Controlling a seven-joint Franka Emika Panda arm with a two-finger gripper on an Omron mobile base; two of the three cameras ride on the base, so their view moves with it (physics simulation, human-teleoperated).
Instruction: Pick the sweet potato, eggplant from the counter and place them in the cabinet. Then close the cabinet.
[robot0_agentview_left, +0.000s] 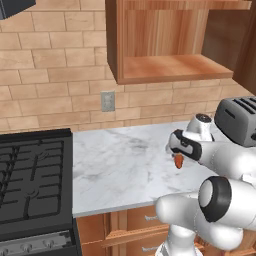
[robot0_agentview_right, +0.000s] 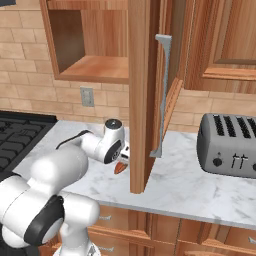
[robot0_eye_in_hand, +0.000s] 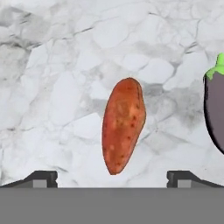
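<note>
1. Here, in the hand view, the sweet potato (robot0_eye_in_hand: 123, 125) lies at frame centre on the marble surface (robot0_eye_in_hand: 57, 87).
2. The claw (robot0_eye_in_hand: 112, 178) stands with its tips wide apart, at lower left and lower right, holding nothing.
3. The eggplant (robot0_eye_in_hand: 215, 111) lies at the right edge.
4. The cabinet (robot0_agentview_left: 165, 42), upper centre, stands open.

The eggplant (robot0_eye_in_hand: 215, 111) was cut off by the hand view's edge — right of the fingers (robot0_eye_in_hand: 43, 178). In both base views most of the sweet potato (robot0_agentview_left: 178, 161) showed below the gripper.
</note>
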